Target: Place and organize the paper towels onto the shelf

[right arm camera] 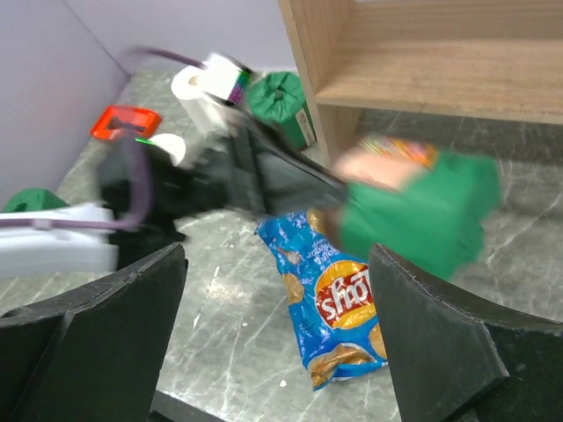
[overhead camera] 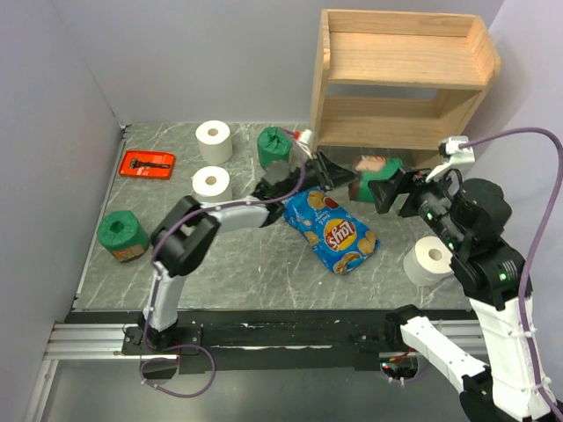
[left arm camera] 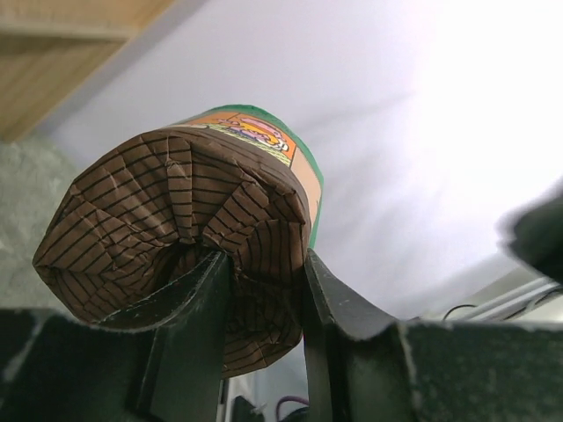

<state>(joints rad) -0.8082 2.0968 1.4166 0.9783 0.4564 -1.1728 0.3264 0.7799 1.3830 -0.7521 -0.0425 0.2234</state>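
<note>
**Green roll gripped at the mouth of the lower tier**

The left gripper is clamped on a green roll. Its two fingers pinch the pleated brown base, so the roll sticks out sideways from the claw. In the top view this roll hangs above the table, just in front of the lower opening of the shelf. It is blurred there, so I cannot tell whether it has crossed the shelf's front edge.

The right gripper is spread wide with nothing between its jaws. It points at the held roll from close by.

The other rolls all stand on the table:
- One white roll is near the back wall.
- A second white roll is just in front of the first.
- A third white roll stands beside the right arm.
- A second green roll stands near the shelf's left side panel.
- A third green roll is at the left edge of the table.

A red tray near the left wall holds a dark-handled tool lying flat. A blue chip bag lies under the left arm's reach.
</note>
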